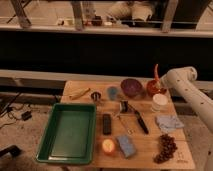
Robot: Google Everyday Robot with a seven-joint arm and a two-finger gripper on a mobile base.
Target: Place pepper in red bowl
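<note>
The pepper point(156, 73) is a thin red-orange chili standing almost upright, just above the red bowl point(153, 89) at the table's back right. My gripper point(159, 84) comes in from the right on the white arm and is shut on the pepper's lower end, right over the bowl's right side. The pepper's lower tip is hidden behind the gripper and the bowl's rim.
A purple bowl point(131, 86) sits just left of the red bowl, and a white round container point(160, 101) just in front of it. A green tray point(70, 132) fills the table's left. A blue cloth point(169, 122), grapes point(166, 147), a black tool point(141, 121) and a remote point(106, 123) lie in front.
</note>
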